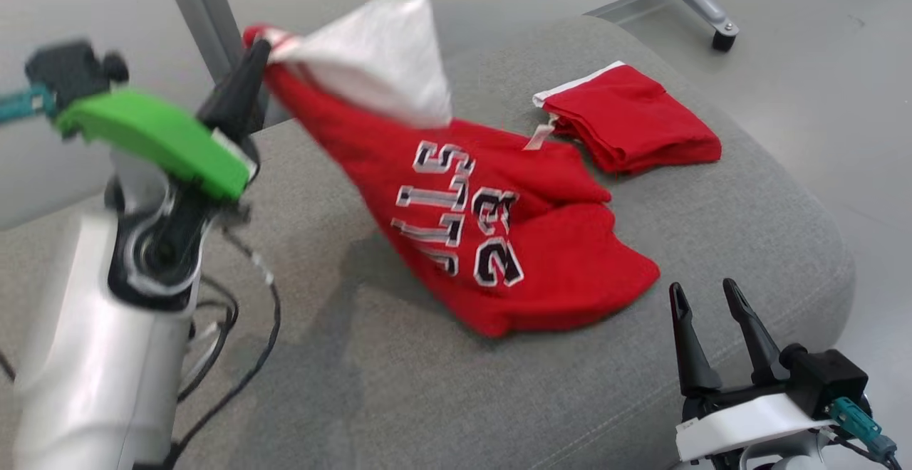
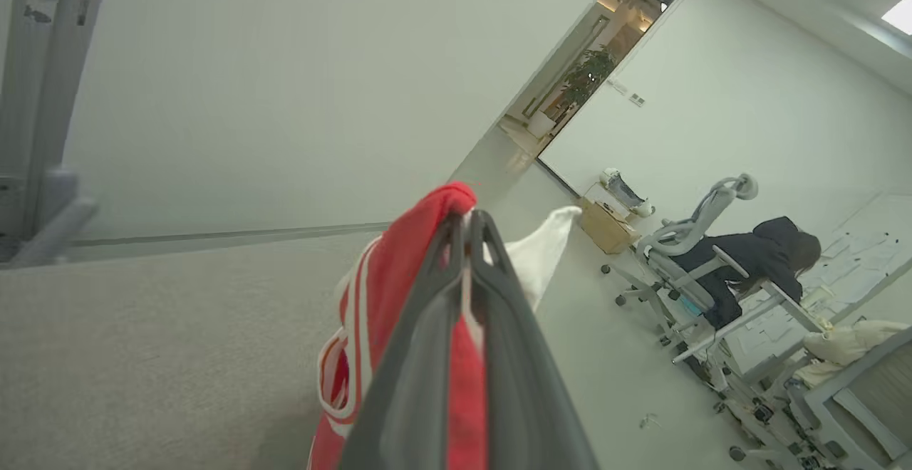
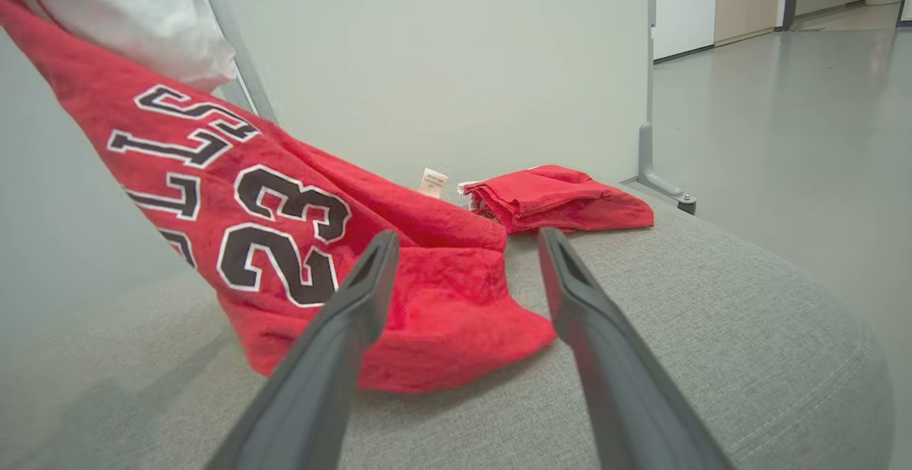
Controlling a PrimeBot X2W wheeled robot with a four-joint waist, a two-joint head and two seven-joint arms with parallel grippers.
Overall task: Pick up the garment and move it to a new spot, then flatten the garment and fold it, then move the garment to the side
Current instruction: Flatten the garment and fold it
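A red jersey (image 1: 491, 221) with black-and-white lettering and the number 23 hangs stretched from the upper left down onto the grey cushion (image 1: 442, 384). My left gripper (image 1: 260, 53) is shut on its top corner, where white lining (image 1: 377, 50) shows. In the left wrist view the fingers (image 2: 467, 228) pinch red cloth (image 2: 399, 270). My right gripper (image 1: 709, 299) stands open above the cushion's front right, just short of the jersey's lower hem (image 3: 442, 327). In the right wrist view its fingers (image 3: 370, 278) frame that hem.
A second red garment (image 1: 630, 124), folded, lies at the cushion's far right. Grey metal frame legs (image 1: 206, 14) stand behind the cushion, one with a caster (image 1: 723, 39). A person sits at a desk far off (image 2: 755, 256). Loose black cables (image 1: 242, 335) hang beside my left arm.
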